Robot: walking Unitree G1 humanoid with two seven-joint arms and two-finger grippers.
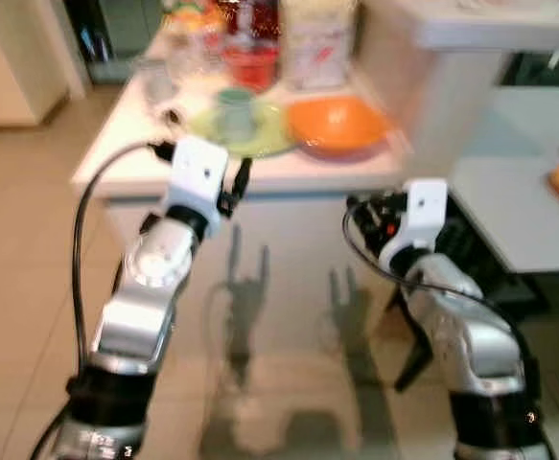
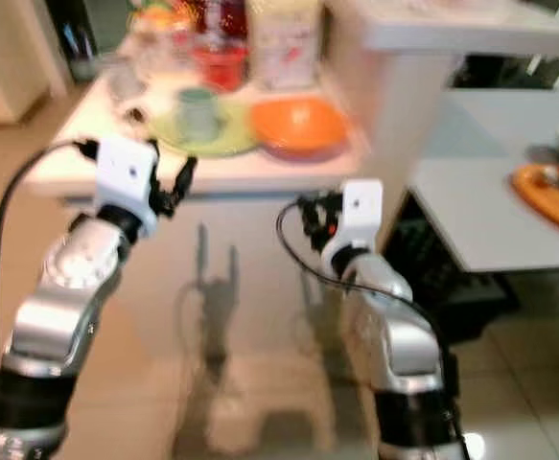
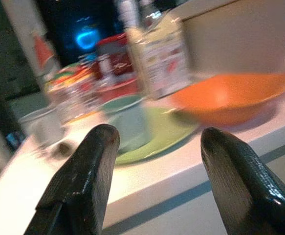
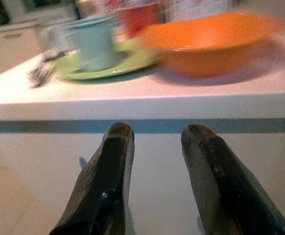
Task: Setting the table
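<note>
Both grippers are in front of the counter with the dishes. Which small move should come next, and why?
Probably move the right gripper toward the orange bowl. Its open fingers point at the counter's front edge, a little above the top's height, with the bowl just beyond. The left gripper, also open and empty, faces the green plate and cup.

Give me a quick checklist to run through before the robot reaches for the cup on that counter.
1. Left gripper open with nothing in it: ok.
2. Right gripper open with nothing in it: ok.
3. Pale green cup upright on the green plate: ok.
4. Orange bowl apart from the cup: ok; it sits right beside the plate.
5. Both grippers short of the counter edge, above its top: ok.
6. Cup's contents: cannot tell, views blurred.
</note>
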